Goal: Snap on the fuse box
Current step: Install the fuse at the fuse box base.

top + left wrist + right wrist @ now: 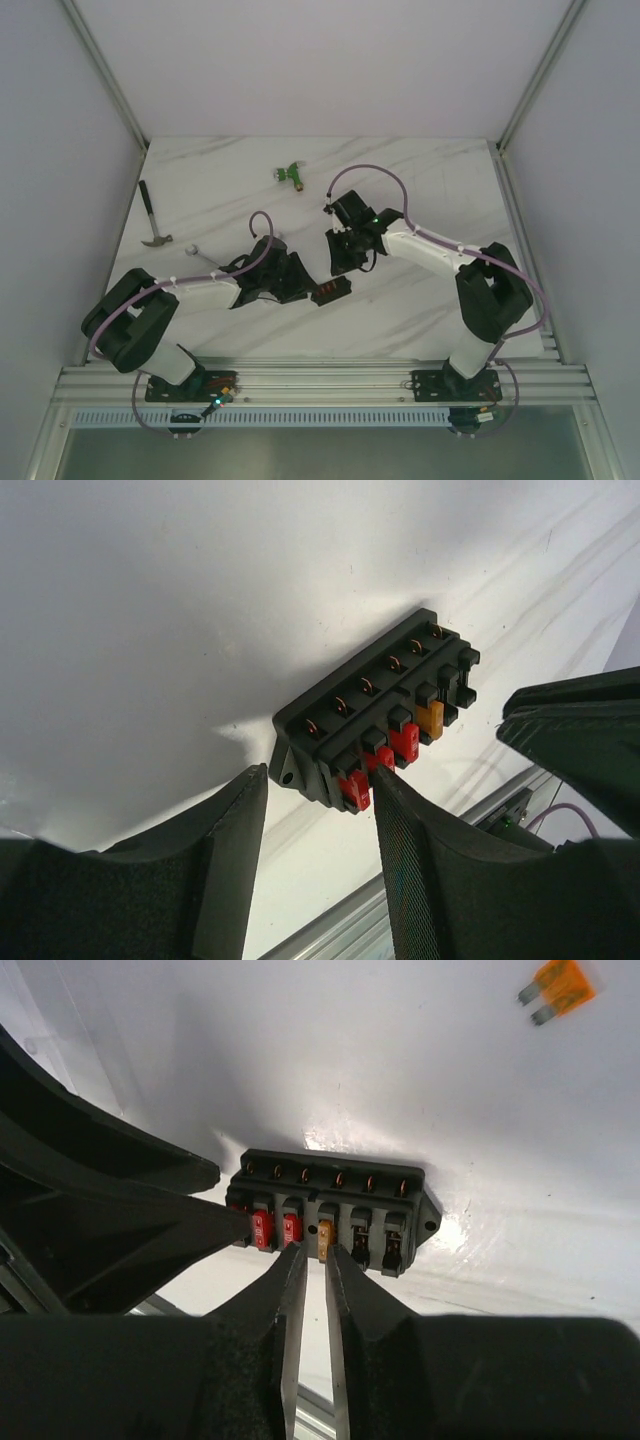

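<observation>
The fuse box is a small black block lying on the white table between my two grippers. In the left wrist view the fuse box holds red fuses and one orange fuse. My left gripper is open, its tips at the box's end with the red fuses, holding nothing. In the right wrist view the fuse box lies just beyond my right gripper. Its fingers stand a narrow gap apart above and just short of the orange fuse, which is seated in the box. Two slots to the right of that fuse look empty.
A loose orange fuse lies on the table beyond the box. A green T-shaped connector lies at the back middle and a hammer at the left edge. A metal rail runs along the near edge.
</observation>
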`<act>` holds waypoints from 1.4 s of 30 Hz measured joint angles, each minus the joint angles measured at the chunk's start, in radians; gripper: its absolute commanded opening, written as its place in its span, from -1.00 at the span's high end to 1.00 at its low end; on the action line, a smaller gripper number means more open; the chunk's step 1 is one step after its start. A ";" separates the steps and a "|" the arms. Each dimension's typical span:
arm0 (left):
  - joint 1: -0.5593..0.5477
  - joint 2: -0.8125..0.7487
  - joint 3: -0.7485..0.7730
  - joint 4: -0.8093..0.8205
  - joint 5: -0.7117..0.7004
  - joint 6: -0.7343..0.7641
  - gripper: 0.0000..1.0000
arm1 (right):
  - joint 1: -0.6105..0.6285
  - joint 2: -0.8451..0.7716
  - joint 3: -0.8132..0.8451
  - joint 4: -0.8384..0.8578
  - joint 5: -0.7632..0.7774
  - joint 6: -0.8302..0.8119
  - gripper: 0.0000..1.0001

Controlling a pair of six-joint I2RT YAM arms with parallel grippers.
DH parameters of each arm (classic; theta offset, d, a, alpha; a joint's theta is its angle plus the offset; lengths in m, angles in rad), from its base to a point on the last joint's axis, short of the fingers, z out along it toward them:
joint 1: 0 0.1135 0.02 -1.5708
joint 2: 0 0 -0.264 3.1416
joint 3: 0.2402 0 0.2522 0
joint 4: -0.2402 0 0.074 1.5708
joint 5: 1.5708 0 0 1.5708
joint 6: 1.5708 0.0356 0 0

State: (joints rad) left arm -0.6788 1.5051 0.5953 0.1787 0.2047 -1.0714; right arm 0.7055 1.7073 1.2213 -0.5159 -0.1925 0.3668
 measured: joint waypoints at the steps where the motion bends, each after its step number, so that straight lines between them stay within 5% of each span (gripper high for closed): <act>1: 0.000 0.000 0.000 0.000 0.000 0.000 -0.12 | 0.000 0.000 -0.006 0.000 -0.008 0.003 0.62; 42: 0.000 0.029 0.011 0.000 0.027 0.011 -0.06 | -0.026 0.032 -0.076 0.018 -0.085 0.026 0.75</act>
State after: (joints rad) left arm -0.6788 1.5341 0.6064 0.1791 0.2314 -1.0599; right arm 0.6800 1.7397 1.1458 -0.4976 -0.2779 0.3927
